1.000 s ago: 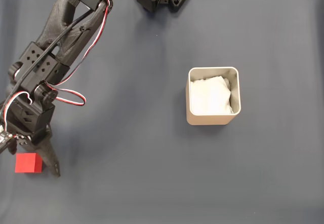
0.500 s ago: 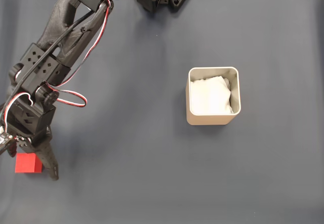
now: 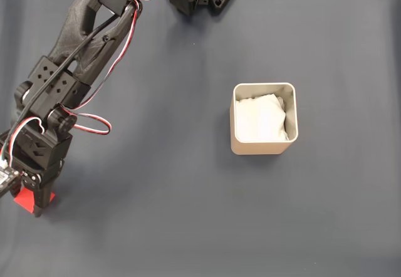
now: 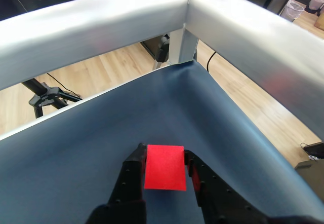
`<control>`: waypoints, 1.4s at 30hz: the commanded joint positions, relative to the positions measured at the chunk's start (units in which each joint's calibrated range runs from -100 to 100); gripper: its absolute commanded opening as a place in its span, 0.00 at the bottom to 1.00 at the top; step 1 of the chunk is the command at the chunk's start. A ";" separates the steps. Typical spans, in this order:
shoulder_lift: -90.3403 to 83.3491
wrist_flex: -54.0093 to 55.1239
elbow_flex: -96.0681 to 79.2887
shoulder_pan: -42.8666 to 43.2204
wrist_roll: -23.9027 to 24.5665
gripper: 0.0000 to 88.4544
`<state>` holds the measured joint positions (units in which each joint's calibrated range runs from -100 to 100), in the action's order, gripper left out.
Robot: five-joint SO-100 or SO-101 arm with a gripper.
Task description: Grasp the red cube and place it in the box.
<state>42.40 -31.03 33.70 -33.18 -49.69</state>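
In the wrist view the red cube [image 4: 164, 166] sits between the two black fingers [image 4: 132, 176], both pressed against its sides. A second ago it lay bare beside them; the fingers have since closed around it. It rests on the tabletop [image 3: 188, 214], far left of the box [image 3: 264, 146].

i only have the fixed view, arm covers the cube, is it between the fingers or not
Observer: Yes. In the wrist view the red cube sits between the two black fingers, one along each side.
Operator: is it tilted in there
Observer: Its top face looks square to the fingers, edges running along them.
Operator: anything close beyond it
Observer: A silver frame rail rises past the blue mat's edge ahead of the gripper.
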 commanded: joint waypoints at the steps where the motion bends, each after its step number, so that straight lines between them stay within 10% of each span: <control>1: -2.55 -1.75 2.67 0.70 -0.44 0.01; 19: -9.21 -5.61 -5.26 0.42 -2.69 0.00; 42: -58.80 -17.27 -53.11 7.09 -6.20 0.00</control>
<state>-6.91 -45.82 -16.67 -28.00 -55.90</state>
